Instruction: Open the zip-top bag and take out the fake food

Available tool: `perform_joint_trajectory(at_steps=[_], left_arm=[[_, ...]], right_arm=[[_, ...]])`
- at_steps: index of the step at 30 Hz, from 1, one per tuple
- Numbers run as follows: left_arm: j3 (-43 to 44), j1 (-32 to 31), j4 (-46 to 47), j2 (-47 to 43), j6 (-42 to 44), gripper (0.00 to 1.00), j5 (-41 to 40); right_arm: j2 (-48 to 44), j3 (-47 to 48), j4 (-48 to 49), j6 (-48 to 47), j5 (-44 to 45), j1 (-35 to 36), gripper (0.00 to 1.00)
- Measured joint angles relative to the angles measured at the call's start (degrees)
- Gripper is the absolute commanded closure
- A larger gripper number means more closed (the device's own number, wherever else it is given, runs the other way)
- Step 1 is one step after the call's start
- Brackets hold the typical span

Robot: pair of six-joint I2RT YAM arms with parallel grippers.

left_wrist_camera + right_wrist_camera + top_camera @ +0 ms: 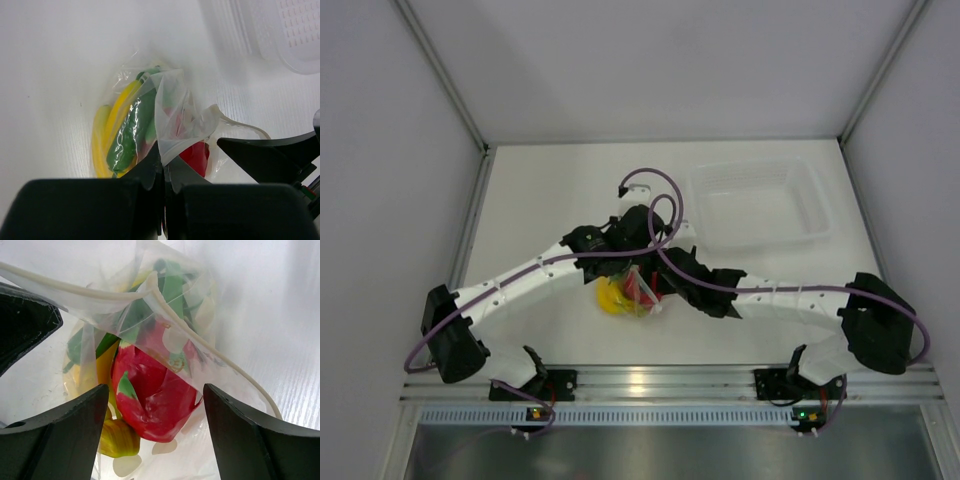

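The zip-top bag (642,298) lies at the table's middle between both arms, its mouth pulled open. My left gripper (166,162) is shut on a fold of the bag's clear edge (175,110). Inside the bag lie a yellow banana bunch (112,125), a green piece (129,137) and a red fruit (196,156). My right gripper (155,390) is open at the bag's mouth. Its fingers stand either side of the red fruit (150,395), with a gap on each side. The zip strip (100,295) arches above the fruit.
A rigid clear tray (760,205) stands empty at the back right, close behind the bag; its corner (290,30) shows in the left wrist view. Grey walls enclose the table on three sides. The arms' bases sit on the metal rail (660,380) at the near edge.
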Motion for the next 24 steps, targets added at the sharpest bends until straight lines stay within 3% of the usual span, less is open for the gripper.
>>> perform_joint_trajectory(at_steps=[11, 15, 24], left_arm=[[-1.6, 0.0, 0.3, -0.1, 0.3, 1.0, 0.5], [-1.9, 0.1, 0.1, -0.2, 0.3, 1.0, 0.3], [-2.3, 0.3, -0.6, -1.1, 0.5, 1.0, -0.5]], right_arm=[[1.2, -3.2, 8.1, -1.3, -5.2, 0.0, 0.38], [1.9, -3.4, 9.2, -1.2, -5.5, 0.0, 0.3], [7.4, -0.5, 7.9, 0.7, -1.6, 0.0, 0.22]])
